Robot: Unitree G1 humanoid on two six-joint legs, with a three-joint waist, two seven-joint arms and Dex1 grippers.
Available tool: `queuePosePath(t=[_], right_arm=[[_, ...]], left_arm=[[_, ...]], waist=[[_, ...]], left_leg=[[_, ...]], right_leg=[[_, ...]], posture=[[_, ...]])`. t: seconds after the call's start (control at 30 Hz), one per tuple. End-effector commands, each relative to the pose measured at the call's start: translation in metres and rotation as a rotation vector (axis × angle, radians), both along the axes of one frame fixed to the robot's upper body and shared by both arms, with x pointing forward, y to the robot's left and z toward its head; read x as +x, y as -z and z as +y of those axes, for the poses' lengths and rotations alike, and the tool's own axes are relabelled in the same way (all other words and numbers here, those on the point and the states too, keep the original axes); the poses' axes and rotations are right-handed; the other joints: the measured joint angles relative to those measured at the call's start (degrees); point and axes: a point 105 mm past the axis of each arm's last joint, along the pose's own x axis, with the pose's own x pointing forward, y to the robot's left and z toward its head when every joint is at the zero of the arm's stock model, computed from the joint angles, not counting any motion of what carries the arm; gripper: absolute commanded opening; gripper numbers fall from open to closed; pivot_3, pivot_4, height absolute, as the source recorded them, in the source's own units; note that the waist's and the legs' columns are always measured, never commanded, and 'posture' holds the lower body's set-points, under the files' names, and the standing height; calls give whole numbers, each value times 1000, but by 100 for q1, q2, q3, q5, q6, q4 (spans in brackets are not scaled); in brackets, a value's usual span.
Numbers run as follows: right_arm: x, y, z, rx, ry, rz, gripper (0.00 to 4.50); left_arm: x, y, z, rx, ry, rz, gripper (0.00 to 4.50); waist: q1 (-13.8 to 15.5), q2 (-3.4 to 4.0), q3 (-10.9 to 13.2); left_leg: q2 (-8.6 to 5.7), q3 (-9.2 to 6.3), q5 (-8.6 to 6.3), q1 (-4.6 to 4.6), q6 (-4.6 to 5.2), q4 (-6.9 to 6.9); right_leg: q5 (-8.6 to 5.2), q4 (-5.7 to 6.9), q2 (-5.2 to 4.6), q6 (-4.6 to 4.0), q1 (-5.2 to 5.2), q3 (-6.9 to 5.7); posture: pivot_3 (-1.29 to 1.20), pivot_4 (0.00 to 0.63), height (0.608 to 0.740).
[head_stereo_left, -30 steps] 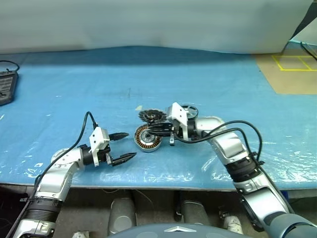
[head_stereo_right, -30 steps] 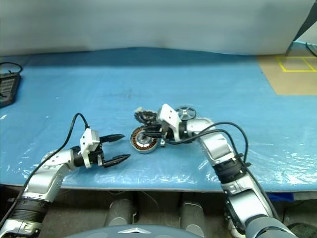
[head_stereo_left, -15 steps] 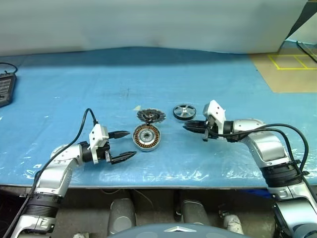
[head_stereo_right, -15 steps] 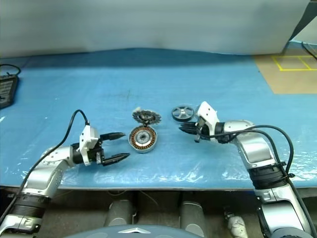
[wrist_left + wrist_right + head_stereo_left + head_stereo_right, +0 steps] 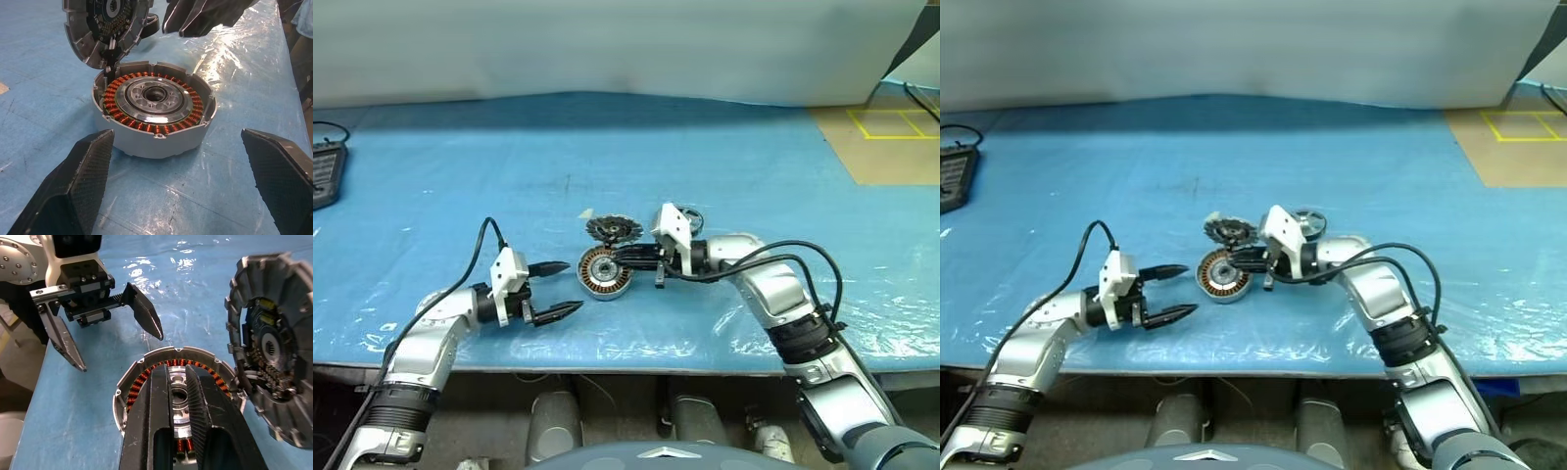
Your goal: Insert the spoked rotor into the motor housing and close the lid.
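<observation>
Free room and obstacles. The motor housing (image 5: 605, 271) lies on the blue surface (image 5: 460, 186) with its winding face up. The right gripper (image 5: 625, 256) reaches over it, jaws closed, covering the approach from above and from the robot's right. The lid (image 5: 613, 229) leans just behind the housing, touching its rim and blocking the far side. The spoked rotor (image 5: 1309, 221) sits behind the right wrist, partly hidden. The left gripper (image 5: 560, 289), jaws wide, faces the housing across an unobstructed strip of surface. A dark device (image 5: 325, 174) lies well apart at the left edge.
</observation>
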Motion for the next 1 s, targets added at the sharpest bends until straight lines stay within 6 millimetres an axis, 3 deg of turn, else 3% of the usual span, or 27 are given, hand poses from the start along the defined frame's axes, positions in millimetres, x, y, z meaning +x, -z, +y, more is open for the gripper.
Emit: queuePosePath(t=[0.03, 0.23, 0.73, 1.0], right_arm=[[5, 0, 7, -1, -8, -23, 26], [2, 10, 9, -22, -30, -9, 26], [5, 14, 19, -92, -53, -81, 26], [5, 31, 9, -206, -55, -100, 26]], left_arm=[[-1, -8, -7, -9, 21, -47, 4363], [-1, -7, -5, -3, 8, -55, 4363], [-1, -5, -5, 4, 2, -53, 4363], [-3, -4, -5, 3, -3, -53, 4363]], waist=[[0, 0, 0], [0, 0, 0], [-11, 0, 0], [-6, 0, 0]], left_leg=[[-1, 0, 0, -1, 0, 0], [0, 0, 0, -3, -1, -1], [1, 0, 0, -1, -1, -1], [0, 0, 0, -1, -1, -1]], right_leg=[[3, 0, 0, -5, 0, 0], [16, -3, 1, -26, -1, 0], [15, -1, 2, -26, -1, 1], [15, -2, 1, -26, 0, 1]], posture=[[0, 150, 740], [0, 150, 740], [0, 150, 740], [0, 150, 740]])
